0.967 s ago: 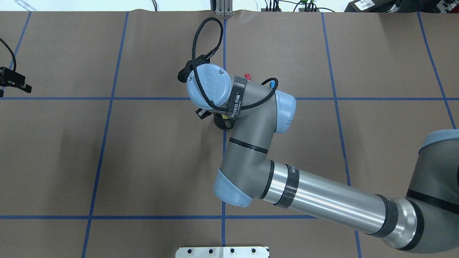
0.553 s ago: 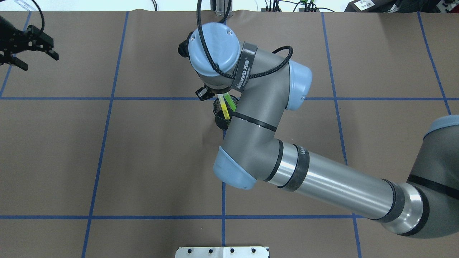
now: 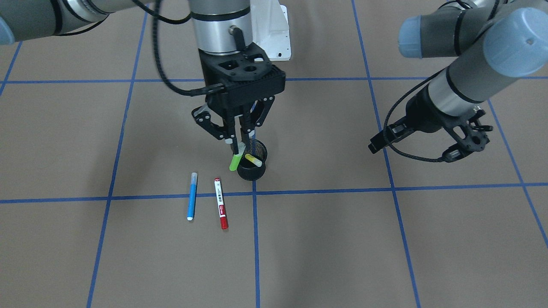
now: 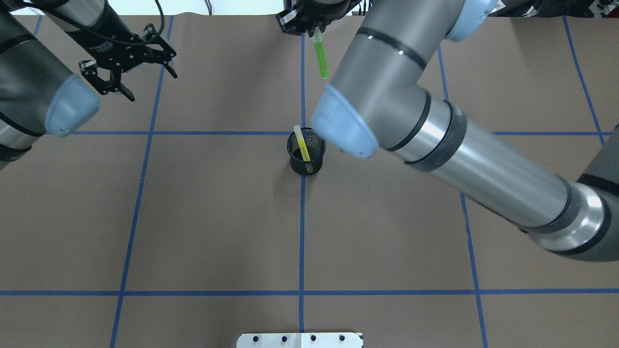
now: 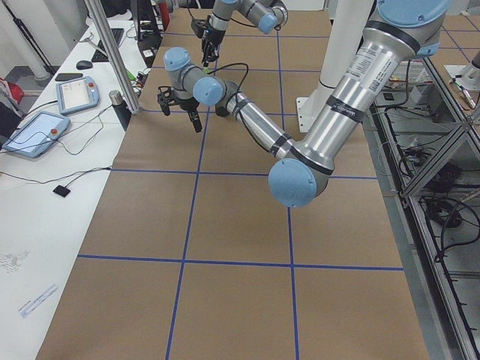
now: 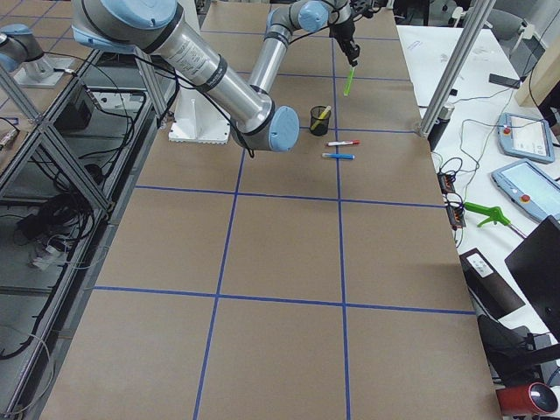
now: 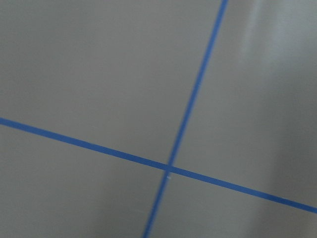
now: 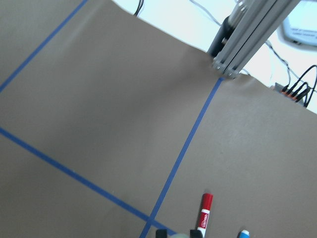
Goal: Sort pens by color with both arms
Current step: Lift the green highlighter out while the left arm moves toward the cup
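My right gripper (image 3: 239,147) is shut on the top end of the green pen (image 3: 234,161), which hangs tilted above the table, beside the black mesh cup (image 3: 251,170). In the overhead view the green pen (image 4: 320,58) hangs below the right gripper (image 4: 314,26) at the top edge. The yellow pen (image 4: 302,143) leans inside the cup (image 4: 309,166). The blue pen (image 3: 192,196) and the red-and-white pen (image 3: 221,209) lie side by side on the table beyond the cup. My left gripper (image 4: 153,86) is open and empty, far to the left.
Brown paper with blue tape grid lines (image 4: 302,232) covers the table. The white base plate (image 4: 300,340) sits at the near edge. In the overhead view, the right arm's forearm (image 4: 474,169) spans the right half of the table above it. A metal post (image 8: 247,34) stands at the far edge.
The right arm rose and drew the green pen up out of the cup, uncovering the cup. The left arm came further in from the left edge.
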Robot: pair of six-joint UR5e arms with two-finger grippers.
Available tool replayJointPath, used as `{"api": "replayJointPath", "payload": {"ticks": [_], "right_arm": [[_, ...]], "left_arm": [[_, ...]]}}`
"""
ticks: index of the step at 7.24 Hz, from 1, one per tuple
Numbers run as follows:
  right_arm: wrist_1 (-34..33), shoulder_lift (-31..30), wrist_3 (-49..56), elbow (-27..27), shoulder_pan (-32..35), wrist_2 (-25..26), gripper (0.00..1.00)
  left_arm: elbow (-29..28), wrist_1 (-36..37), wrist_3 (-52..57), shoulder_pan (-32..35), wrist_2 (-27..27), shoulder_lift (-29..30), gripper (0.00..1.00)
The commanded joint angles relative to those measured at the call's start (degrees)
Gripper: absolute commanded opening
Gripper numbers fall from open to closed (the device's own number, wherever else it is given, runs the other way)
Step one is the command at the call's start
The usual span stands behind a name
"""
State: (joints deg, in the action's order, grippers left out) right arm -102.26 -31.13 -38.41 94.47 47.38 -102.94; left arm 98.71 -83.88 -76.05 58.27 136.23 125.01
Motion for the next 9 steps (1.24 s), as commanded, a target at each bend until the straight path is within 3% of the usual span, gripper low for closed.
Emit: {"api": "replayJointPath", "payload": {"ticks": [1,2,4,6,7,9], "right_arm": [[-0.13,-5.58,-6.74,-0.42,12.06,-14.15,0.09],[-0.14,-8.56,-10.50,-0.69,16.03,-19.01,0.08],[-2.14,-10.18,-15.99,-9.33,21.15,-30.87,0.08],[-2.33,-9.56,-15.81,-20.68,21.61,-34.34,0.08],[-2.42,-9.21,-14.94,-22.64,21.26,-34.61,0.07],[-3.03,-5.19,-10.30,-30.88,19.43,-40.39,0.07]], "left_arm": [[-3.59,0.13,-9.86,-4.20,-2.98,6.18,0.99],[-7.53,0.04,-13.12,-5.26,-3.42,10.39,0.99],[-15.97,-0.49,-17.18,-9.29,-6.57,18.57,0.99],[-24.40,-0.75,-16.94,-12.46,-9.82,25.25,0.97],[-27.75,-0.93,-15.98,-13.96,-10.89,27.37,0.96],[-29.36,-3.11,-15.62,-16.94,-14.21,27.66,0.84]]}}
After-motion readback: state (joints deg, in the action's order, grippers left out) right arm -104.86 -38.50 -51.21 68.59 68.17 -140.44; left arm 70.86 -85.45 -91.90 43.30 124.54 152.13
